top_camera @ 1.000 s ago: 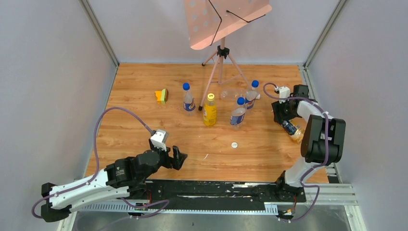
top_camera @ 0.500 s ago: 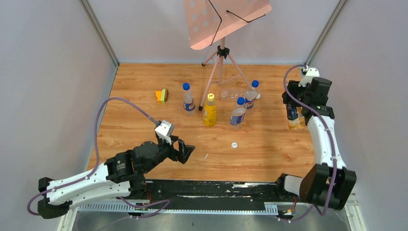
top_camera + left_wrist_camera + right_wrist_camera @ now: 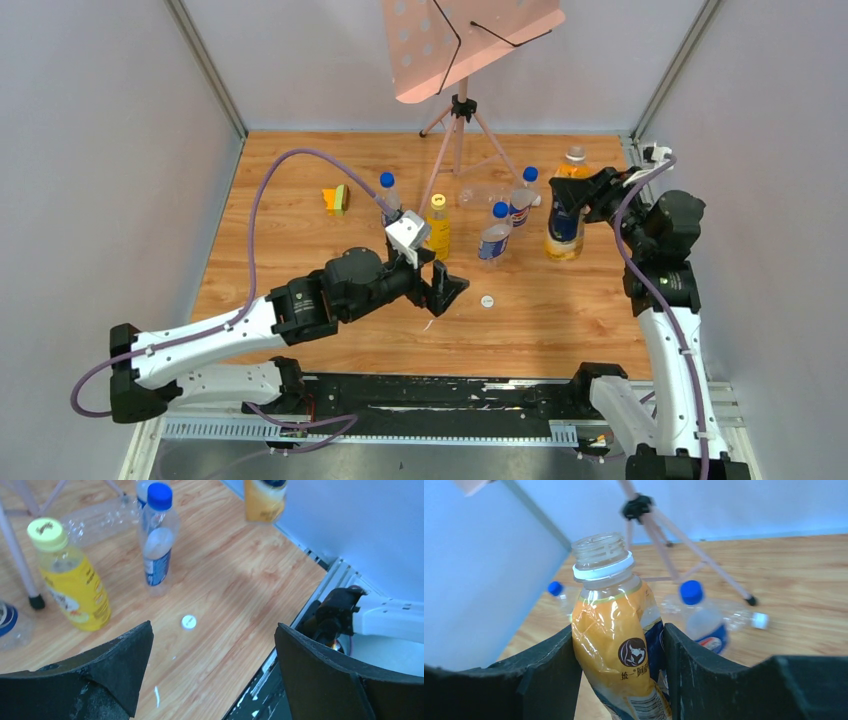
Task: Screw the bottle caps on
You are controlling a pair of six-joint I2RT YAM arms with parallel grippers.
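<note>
My right gripper (image 3: 562, 207) is shut on the amber-brown bottle (image 3: 564, 222) and holds it upright at the right of the table. In the right wrist view my right gripper (image 3: 620, 647) clamps the bottle (image 3: 616, 630) at its label, and its neck is open, with no cap. A white cap (image 3: 487, 300) lies alone on the wood; it also shows in the left wrist view (image 3: 188, 622). My left gripper (image 3: 449, 290) is open and empty, just left of the cap; in the left wrist view my left gripper (image 3: 212, 635) has its jaws wide apart. A yellow bottle (image 3: 436, 229) with a yellow cap stands behind.
Three clear bottles with blue caps (image 3: 495, 234) (image 3: 522, 199) (image 3: 389, 203) stand mid-table. An empty clear bottle (image 3: 480, 193) lies behind them. A music stand's tripod (image 3: 460, 112) stands at the back. An orange and green object (image 3: 337, 198) sits at the back left.
My left arm has reached forward and right, close to the white cap. My right arm has swung the amber bottle from the right edge leftward and stood it upright.
</note>
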